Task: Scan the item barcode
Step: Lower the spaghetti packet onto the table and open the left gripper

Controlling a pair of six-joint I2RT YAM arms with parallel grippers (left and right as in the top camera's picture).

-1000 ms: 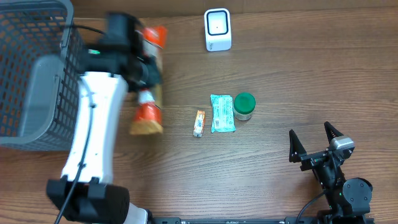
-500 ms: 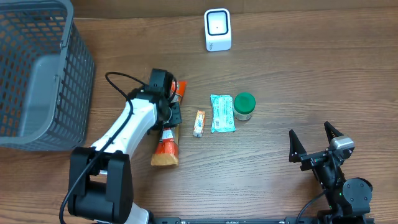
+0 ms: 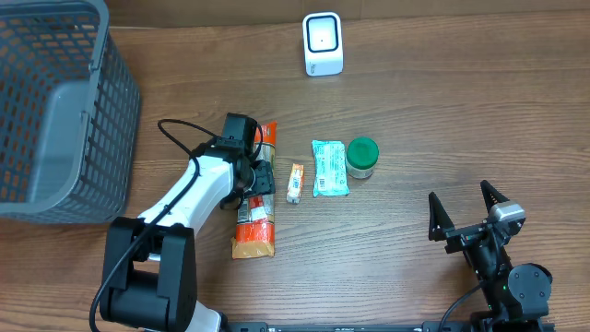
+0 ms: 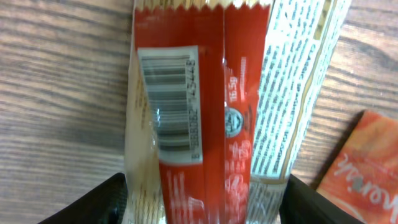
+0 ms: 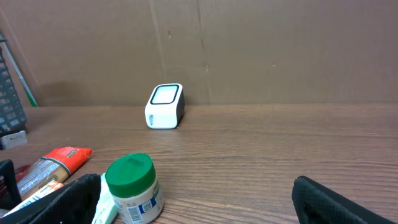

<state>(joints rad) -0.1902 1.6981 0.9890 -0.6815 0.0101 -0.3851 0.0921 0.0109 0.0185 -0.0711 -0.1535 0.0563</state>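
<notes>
1. I'm seeing the red snack packet (image 3: 254,226) lying flat on the counter (image 3: 442,111), barcode (image 4: 170,102) facing up, well apart from the white scanner (image 3: 323,43).
2. Left end effector (image 3: 261,178) is hovering over it, fingers (image 4: 93,202) spread wide, straddling the packet's sides, not clamping it.
3. Right end effector (image 3: 459,198) is sitting wide open, holding nothing, near the counter's front edge.

Red-and-white snack packet (image 3: 254,231), green-lidded jar (image 3: 361,157)
</notes>
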